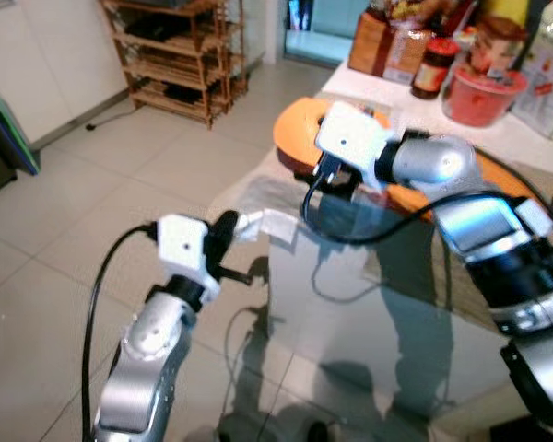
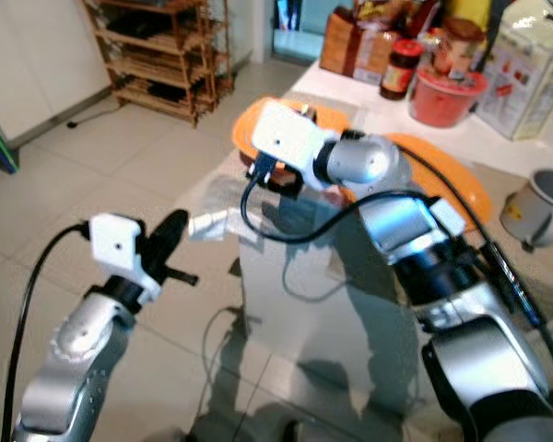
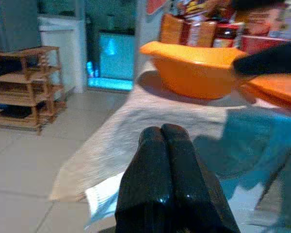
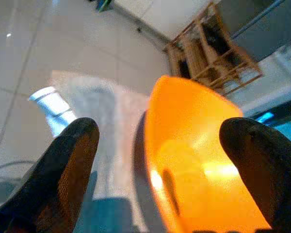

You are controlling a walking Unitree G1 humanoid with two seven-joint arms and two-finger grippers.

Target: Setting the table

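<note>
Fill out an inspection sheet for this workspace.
Surface: white table, matte, a beige cloth over its far end.
Job's things: orange bowl on the cloth; a second orange dish beside it.
Clutter: red tub, jar and boxes on the white counter.
Grippers: right hand open, at the bowl's rim; left hand shut, holding nothing, near the table's corner.
Cables: black cable along each arm.
Surroundings: tiled floor, wooden rack.
</note>
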